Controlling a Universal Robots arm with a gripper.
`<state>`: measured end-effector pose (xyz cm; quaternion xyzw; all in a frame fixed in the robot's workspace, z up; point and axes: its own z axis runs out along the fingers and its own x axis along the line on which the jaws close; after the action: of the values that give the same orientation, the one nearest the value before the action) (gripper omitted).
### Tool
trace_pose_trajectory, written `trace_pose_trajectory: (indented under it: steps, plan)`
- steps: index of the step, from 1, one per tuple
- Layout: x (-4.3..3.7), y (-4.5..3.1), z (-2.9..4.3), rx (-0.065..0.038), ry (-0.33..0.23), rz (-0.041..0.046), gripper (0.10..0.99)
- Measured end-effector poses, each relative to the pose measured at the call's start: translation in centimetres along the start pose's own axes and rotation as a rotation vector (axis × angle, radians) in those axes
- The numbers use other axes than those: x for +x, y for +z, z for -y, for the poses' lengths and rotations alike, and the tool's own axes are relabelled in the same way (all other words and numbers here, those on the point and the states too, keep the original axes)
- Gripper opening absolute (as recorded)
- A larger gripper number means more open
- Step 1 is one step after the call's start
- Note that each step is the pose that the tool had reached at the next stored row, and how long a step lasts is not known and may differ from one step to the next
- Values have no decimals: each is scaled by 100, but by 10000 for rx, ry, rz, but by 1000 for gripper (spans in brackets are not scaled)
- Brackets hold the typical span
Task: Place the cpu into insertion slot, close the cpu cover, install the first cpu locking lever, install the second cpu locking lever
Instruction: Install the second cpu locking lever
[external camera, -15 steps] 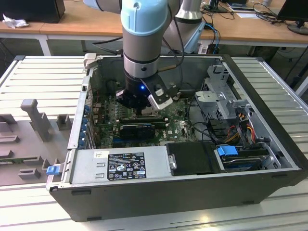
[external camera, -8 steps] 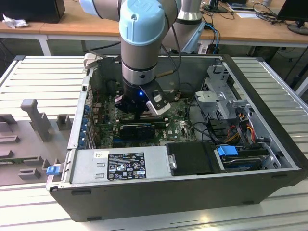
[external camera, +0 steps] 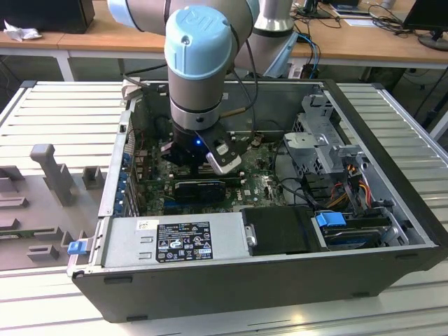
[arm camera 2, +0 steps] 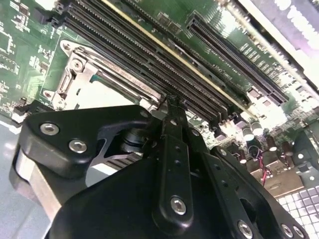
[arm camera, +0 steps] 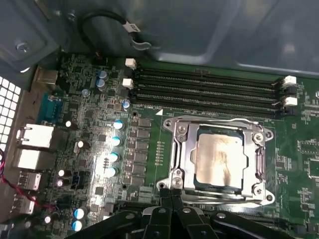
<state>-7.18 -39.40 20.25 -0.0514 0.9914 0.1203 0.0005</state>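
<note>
One cpu [arm camera: 219,159] sits in its socket on the motherboard [arm camera: 149,99], framed by the one closed cpu cover [arm camera: 187,137]. The jaws of the single gripper [arm camera: 171,193] are clenched together, holding nothing, touching the cover's near edge. Four memory slots [arm camera: 204,92] lie beyond the socket.

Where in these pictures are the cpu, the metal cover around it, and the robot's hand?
cpu [arm camera: 219,158], first wrist view: middle of its pale metal top.
cpu cover [arm camera: 182,152], first wrist view: a side bar of the silvery frame.
hand [arm camera: 172,191], first wrist view: the two black fingertips, pressed together at the cover's edge.
</note>
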Motion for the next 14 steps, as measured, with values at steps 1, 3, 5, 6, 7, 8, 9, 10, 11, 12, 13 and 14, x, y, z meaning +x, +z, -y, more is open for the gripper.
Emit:
trace_pose_trajectory:
  steps: [1, 3, 5, 6, 7, 8, 9, 10, 11, 12, 13, 14]
  plan:
    - [2, 13, 4, -63, -1, 6, 106]
    - [7, 32, 9, -193, -5, 19, 106]
    - [28, 70, 21, -241, -14, 23, 106]
    - [39, 75, 21, -252, -17, 21, 106]
    - [58, 79, 20, -270, -23, 20, 106]
    - [59, 65, 16, -279, -27, 25, 106]
    - [58, -6, -2, -282, -27, 27, 106]
    - [58, -42, -10, -275, -26, 22, 106]
    - [58, -83, -20, -276, -26, 23, 106]
    - [57, -114, -28, -276, -26, 23, 106]
    - [57, -134, -33, -275, -26, 21, 106]
    - [57, -166, -41, -274, -26, 22, 106]
